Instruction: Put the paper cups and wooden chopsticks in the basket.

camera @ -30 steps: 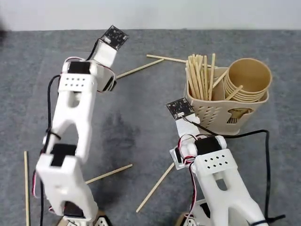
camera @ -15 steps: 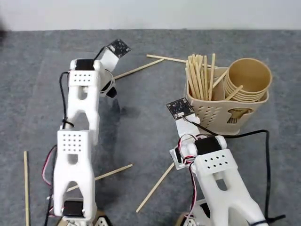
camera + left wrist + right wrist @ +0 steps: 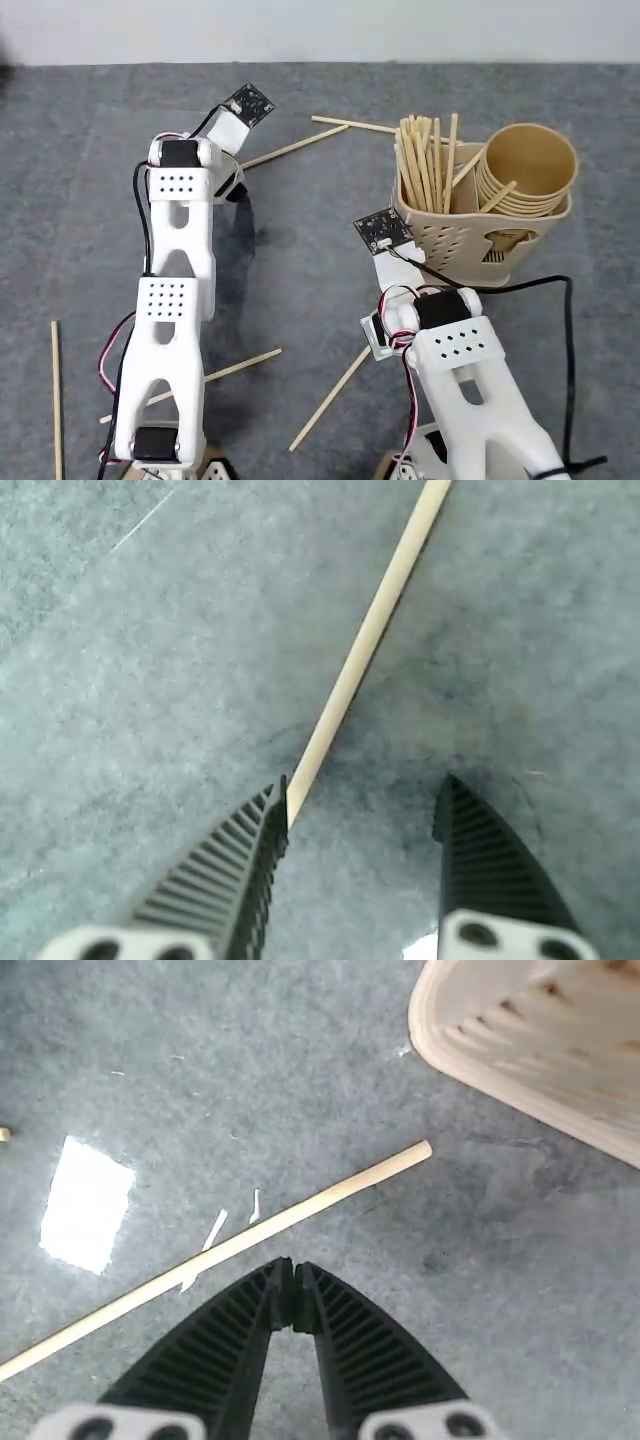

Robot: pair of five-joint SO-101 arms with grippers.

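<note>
Over a chopstick (image 3: 365,645) | left hand (image 3: 365,785) spread wide | right hand (image 3: 292,1288) pinched closed

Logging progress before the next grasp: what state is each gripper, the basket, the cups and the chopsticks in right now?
Left gripper: open, over a chopstick end.
Right gripper: shut, empty.
Basket: upright, partly filled.
Paper cups: stacked upright in the basket.
Chopsticks in basket: standing on end.
Loose chopsticks: lying flat on the table.

Grey table (image 3: 310,275), wooden chopsticks (image 3: 330,398) scattered flat on it, basket (image 3: 462,246) standing upright
</note>
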